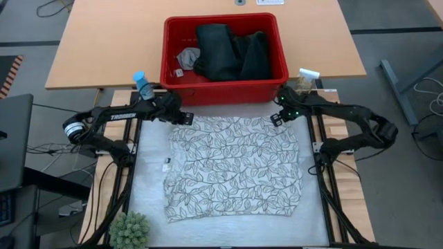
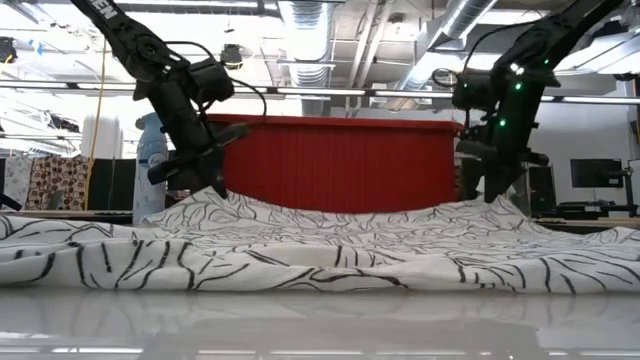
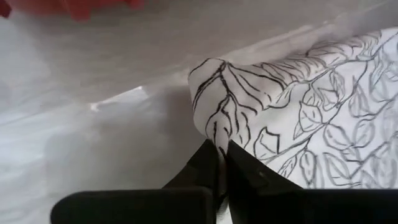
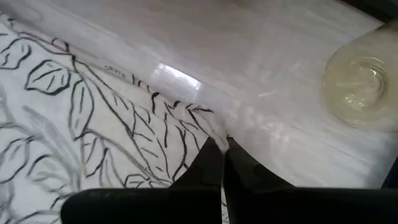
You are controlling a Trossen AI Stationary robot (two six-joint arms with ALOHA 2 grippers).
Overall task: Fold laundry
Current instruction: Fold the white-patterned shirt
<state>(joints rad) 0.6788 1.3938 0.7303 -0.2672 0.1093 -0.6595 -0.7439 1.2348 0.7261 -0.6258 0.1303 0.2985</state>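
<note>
While you look down from above, you have the leaf-print cloth (image 1: pixel 234 168) spread flat on the counter (image 1: pixel 149 200), with the left tool (image 1: pixel 185 117) pinched on its far left corner and the right tool (image 1: pixel 275 119) pinched on its far right corner. I judge this as the start of the first fold: both far corners are gripped and not yet carried over. The red basket (image 1: pixel 172 50) sits just behind that far edge, holding the dark jeans (image 1: pixel 228 50) and a small grey cloth (image 1: pixel 187 57); a plant (image 1: pixel 130 230) stands at the near left.

From counter height, both corners (image 2: pixel 214 192) sit slightly raised off the surface.

At the left wrist, the closed fingers (image 3: pixel 239 171) clamp a folded corner (image 3: pixel 221 87).

At the right wrist, the closed fingers (image 4: pixel 208 163) bite the hem; a clear bottle (image 4: pixel 360 84) stands near.

Next, I'd say, lift both evenly and draw toward the near edge, where room looks open; mind the basket wall behind.
</note>
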